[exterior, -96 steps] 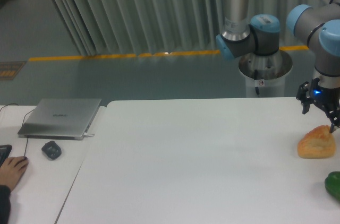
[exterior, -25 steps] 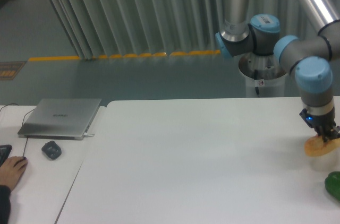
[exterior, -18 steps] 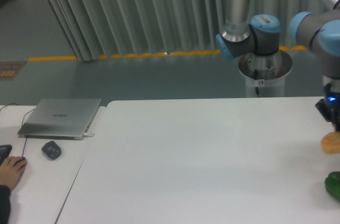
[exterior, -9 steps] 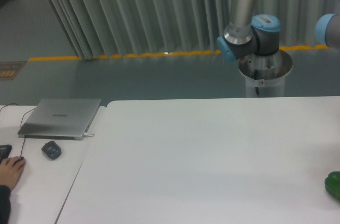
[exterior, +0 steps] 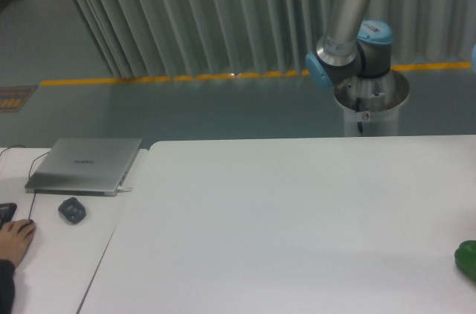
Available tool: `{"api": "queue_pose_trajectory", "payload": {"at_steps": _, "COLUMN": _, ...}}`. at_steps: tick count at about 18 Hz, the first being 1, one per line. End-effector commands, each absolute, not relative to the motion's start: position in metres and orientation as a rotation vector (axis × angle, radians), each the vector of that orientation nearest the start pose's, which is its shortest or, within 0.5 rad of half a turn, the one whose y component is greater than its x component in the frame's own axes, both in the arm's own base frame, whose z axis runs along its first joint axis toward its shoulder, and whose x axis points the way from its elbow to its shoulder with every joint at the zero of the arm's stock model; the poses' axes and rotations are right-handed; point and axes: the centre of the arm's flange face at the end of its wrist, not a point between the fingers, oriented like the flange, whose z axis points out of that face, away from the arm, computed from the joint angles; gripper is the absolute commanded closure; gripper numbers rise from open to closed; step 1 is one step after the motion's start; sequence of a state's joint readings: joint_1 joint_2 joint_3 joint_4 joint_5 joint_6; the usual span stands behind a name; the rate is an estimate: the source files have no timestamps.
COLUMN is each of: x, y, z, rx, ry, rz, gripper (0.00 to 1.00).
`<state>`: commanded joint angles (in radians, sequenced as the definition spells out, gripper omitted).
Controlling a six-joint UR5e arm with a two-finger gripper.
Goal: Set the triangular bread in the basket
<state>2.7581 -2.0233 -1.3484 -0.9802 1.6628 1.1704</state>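
At the near left edge a person's hand (exterior: pixel 15 238) rests on the side desk (exterior: pixel 56 269), with a mouse (exterior: pixel 72 210) and a closed laptop (exterior: pixel 85 165) beyond it. A green object (exterior: pixel 468 259) sits at the near right edge of the white desk (exterior: pixel 297 225). Farther back stands the robot arm (exterior: pixel 349 24). The pincer is out of view, as is the bread.
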Motion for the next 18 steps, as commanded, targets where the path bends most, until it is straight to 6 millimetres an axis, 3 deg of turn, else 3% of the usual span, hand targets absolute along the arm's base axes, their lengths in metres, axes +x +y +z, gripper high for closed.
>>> {"api": "queue_pose_trajectory", "payload": {"at_steps": 6, "x": -0.606, "y": 0.379, "z": 0.39, "rx": -3.036, "ry": -0.056, "rz": 0.562, "gripper": 0.85}}
{"api": "queue_pose_trajectory", "payload": {"at_steps": 7, "x": -0.605, "y": 0.379, "z": 0.388, "rx": -3.04, "ry": -0.056, "rz": 0.557, "gripper": 0.76}}
{"api": "queue_pose_trajectory", "payload": {"at_steps": 8, "x": -0.605, "y": 0.379, "z": 0.388, "rx": -3.039, "ry": -0.054, "rz": 0.559, "gripper": 0.66}}
{"api": "queue_pose_trajectory", "payload": {"at_steps": 9, "x": -0.604, "y": 0.38, "z": 0.386, "rx": -3.042, "ry": -0.046, "rz": 0.555, "gripper": 0.01}}
{"api": "queue_pose_trajectory", "payload": {"at_steps": 18, "x": -0.597, "y": 0.382, "z": 0.384, "rx": -3.043, "ry": -0.039, "rz": 0.546, "gripper": 0.0}}
